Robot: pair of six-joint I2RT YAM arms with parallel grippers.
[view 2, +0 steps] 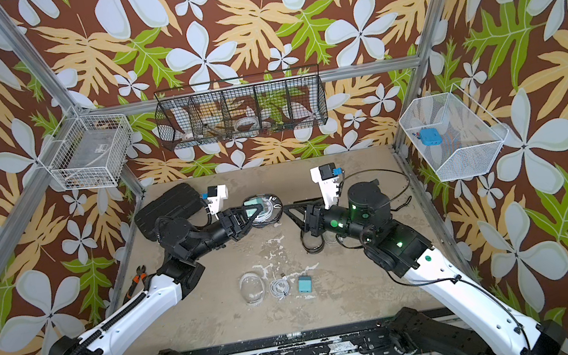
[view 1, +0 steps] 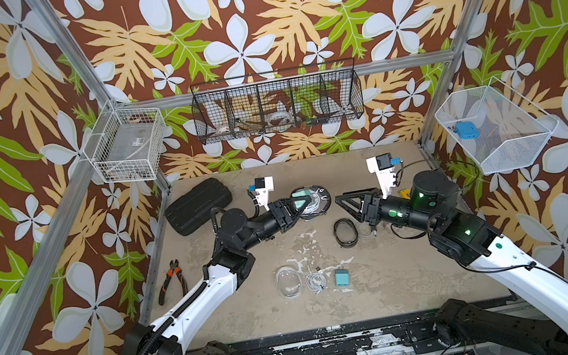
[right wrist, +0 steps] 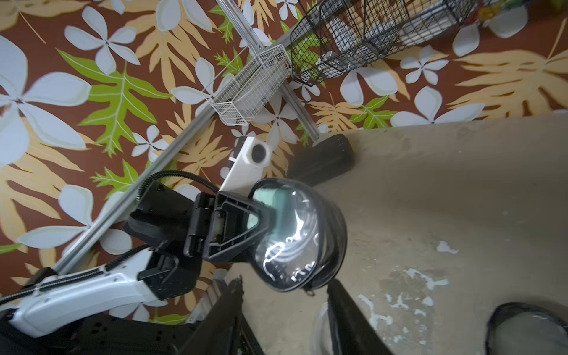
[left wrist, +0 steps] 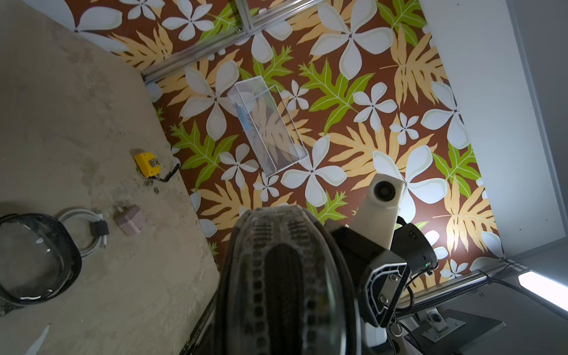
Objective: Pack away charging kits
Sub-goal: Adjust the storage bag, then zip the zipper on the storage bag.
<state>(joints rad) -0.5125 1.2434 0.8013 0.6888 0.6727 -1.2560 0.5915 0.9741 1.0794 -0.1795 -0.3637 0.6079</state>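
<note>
1. The left pincer [view 1: 299, 208] is clamped on one end of a black-rimmed pouch [view 1: 315, 201] over the back middle of the bench [view 1: 392, 285]. The pouch hangs clear of the surface.
2. Through its clear face show a mint green plug [right wrist: 270, 199] and a coiled white cable [right wrist: 295, 246].
3. The right pincer [view 1: 342, 201] stands narrowly parted with nothing between its jaws, its tips just beside that pouch.
4. Under the right arm lies a second black-rimmed pouch [view 1: 344, 231]. Beside it are a strapped white cable [left wrist: 83, 224] and a dusty pink plug [left wrist: 130, 219].
5. Nearer the front, in a row, lie a clear-rimmed pouch [view 1: 288, 282], a loose white cable [view 1: 315, 281] and a teal plug [view 1: 341, 277].
6. A black ribbed case [view 1: 196, 206] sits at the back left, pliers [view 1: 170, 281] at the left edge and a yellow tape measure [left wrist: 147, 164] at the right edge.
</note>
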